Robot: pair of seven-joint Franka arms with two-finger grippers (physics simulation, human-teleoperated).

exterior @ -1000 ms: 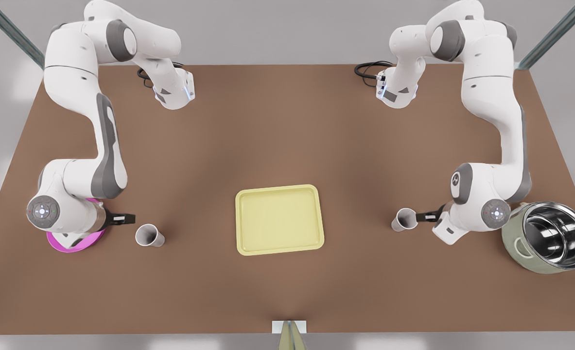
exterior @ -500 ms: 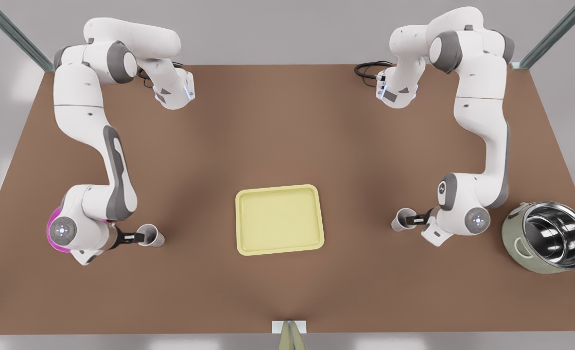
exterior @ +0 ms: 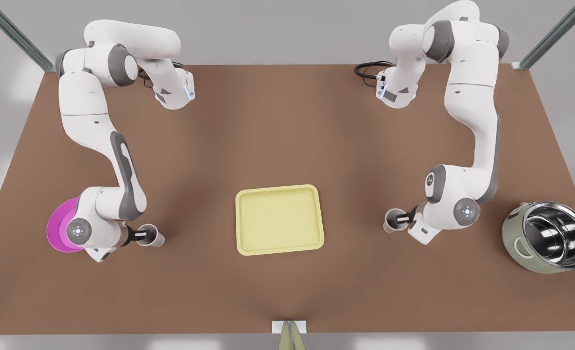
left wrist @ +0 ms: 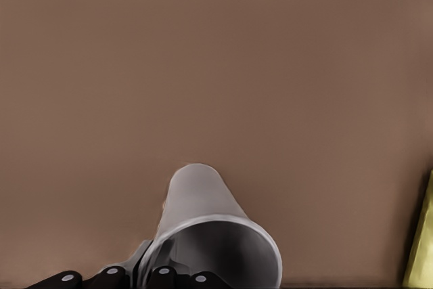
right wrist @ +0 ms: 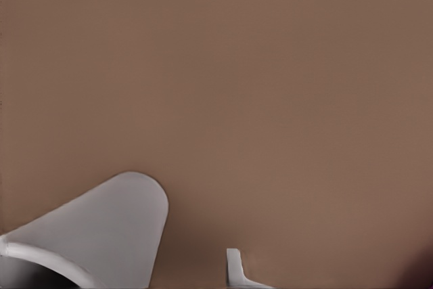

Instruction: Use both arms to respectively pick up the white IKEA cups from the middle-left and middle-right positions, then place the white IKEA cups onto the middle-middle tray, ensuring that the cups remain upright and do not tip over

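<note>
On the brown table (exterior: pixel 287 121) two white jointed arms reach toward the near side. The left gripper (exterior: pixel 140 236), at the front view's right, is at the rim of a small white tapered cup (exterior: pixel 151 237), which stands upright on the table well apart from the tray. The left wrist view shows more: the cup (left wrist: pixel 213 238) is very close, its dark inside open to the camera, and the dark fingers (left wrist: pixel 159 277) sit at its rim, with one seemingly inside and one outside. The jaws seem pressed on the cup wall, but the contact itself is at the picture's edge, so I cannot tell this for sure. That view also shows a thin strip of the tray (left wrist: pixel 419 248) at one side.

The right gripper (exterior: pixel 401 218), at the front view's left, is at the rim of the second white cup (exterior: pixel 392 220). In the right wrist view this cup (right wrist: pixel 101 235) is tilted in the frame and a pale finger tip (right wrist: pixel 235 270) stands apart from it; whether the jaws grip the cup I cannot tell.

The pale yellow rectangular tray with low rim (exterior: pixel 242 245) lies between the two cups. A magenta round bowl (exterior: pixel 59 232) sits behind the right arm's wrist, and a pale green pot with shiny steel inside (exterior: pixel 552 236) stands beyond the left arm.
</note>
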